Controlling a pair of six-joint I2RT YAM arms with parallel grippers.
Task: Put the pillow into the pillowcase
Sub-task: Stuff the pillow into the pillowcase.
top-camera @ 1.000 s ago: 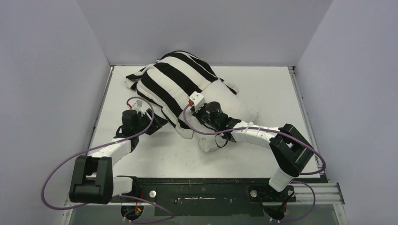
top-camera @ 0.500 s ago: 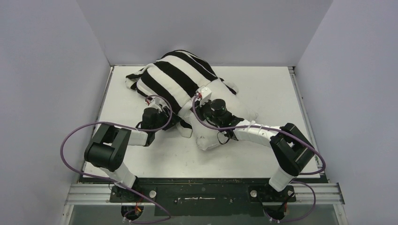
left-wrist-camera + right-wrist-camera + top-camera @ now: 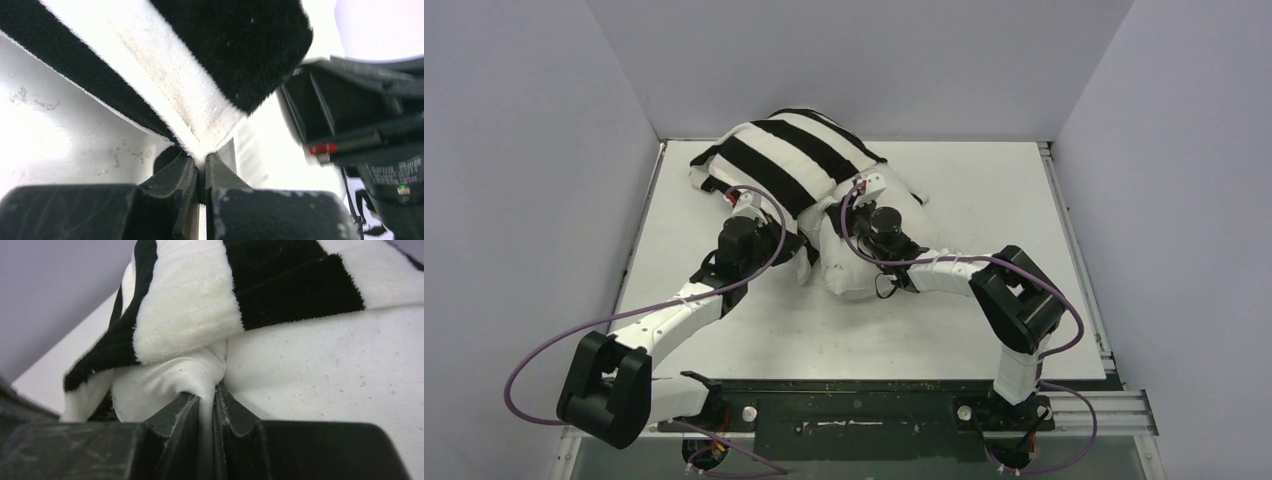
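Pillow (image 3: 856, 275): lies on the far half of the desk (image 3: 994, 190). Its far part is inside the case, and the bare near end juts toward the arms.
Pillowcase (image 3: 789, 160): bunched over the pillow's far end, with its open edge crossing about the middle of the pillow.
Left pincer (image 3: 201, 162): pressed together on the case's hem at the left side of the mouth, lifted clear of the desk.
Right pincer (image 3: 207, 392): pressed together on a fold of smooth white cloth just under the case's edge, on top of the pillow. This is probably the case's inner face, though it could be pillow skin.
Step in hand: drawing the mouth over the bare end; roughly half seems left.
Doing it well: both pincers should pull toward the near edge together and spread apart, so the mouth stays wide. The left hem should stay lifted so the pillow's underside slips in.
Pull length: short, then a fresh grip nearer the mouth.
Risk: the plush hem may slip from the pinch. If the right pincer has caught pillow skin, the pillow will be dragged along instead of sliding in.
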